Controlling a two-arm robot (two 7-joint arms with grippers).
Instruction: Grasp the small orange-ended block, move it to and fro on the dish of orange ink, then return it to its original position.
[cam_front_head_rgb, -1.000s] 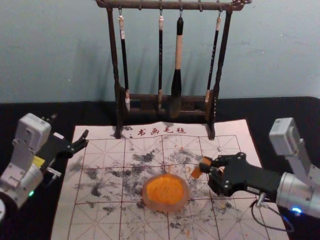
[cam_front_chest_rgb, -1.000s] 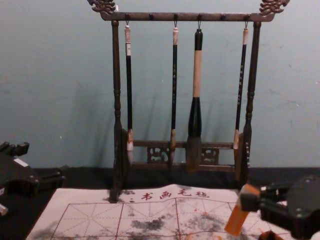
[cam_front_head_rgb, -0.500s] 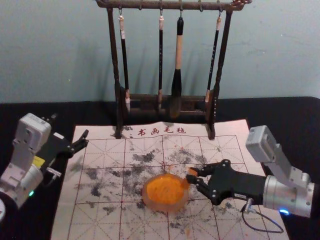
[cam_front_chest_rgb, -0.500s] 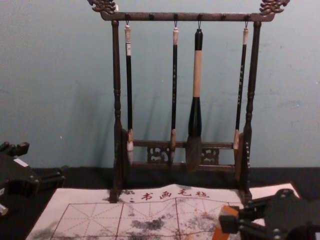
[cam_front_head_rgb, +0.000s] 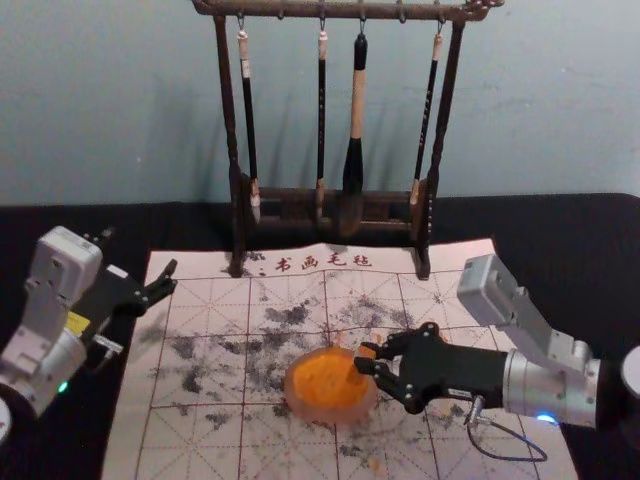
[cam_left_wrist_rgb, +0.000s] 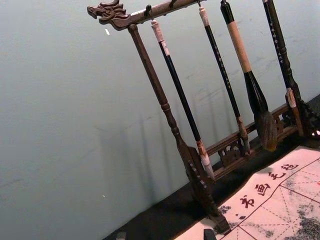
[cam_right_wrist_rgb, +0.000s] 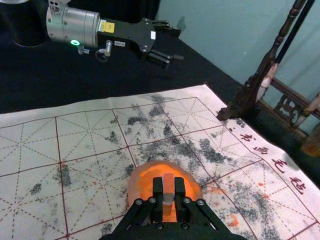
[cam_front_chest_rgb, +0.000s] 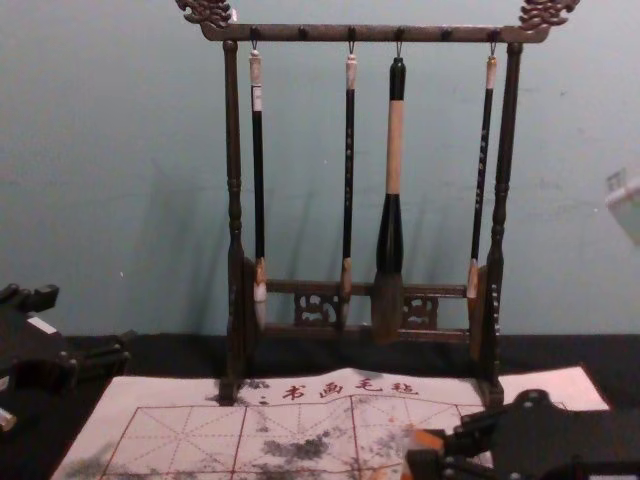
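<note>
In the head view my right gripper (cam_front_head_rgb: 374, 361) is shut on the small orange-ended block (cam_front_head_rgb: 366, 352), at the right part of the orange ink dish (cam_front_head_rgb: 290, 398). The right wrist view has the block (cam_right_wrist_rgb: 168, 186) pinched between the fingertips of my right gripper (cam_right_wrist_rgb: 169, 192), with the ink dish (cam_right_wrist_rgb: 134, 186) below and behind it. Whether the block's lower end touches the ink I cannot tell. My left gripper (cam_front_head_rgb: 166, 283) is parked, open, over the mat's left edge.
A dark wooden rack (cam_front_head_rgb: 430, 185) with several hanging brushes stands at the back of the mat. The ink-stained white mat (cam_front_head_rgb: 205, 345) lies under the dish. Black cloth (cam_front_head_rgb: 570, 240) covers the table around it.
My right gripper has moved left with the block, from beside the dish to over its right part. The left arm has stayed still.
</note>
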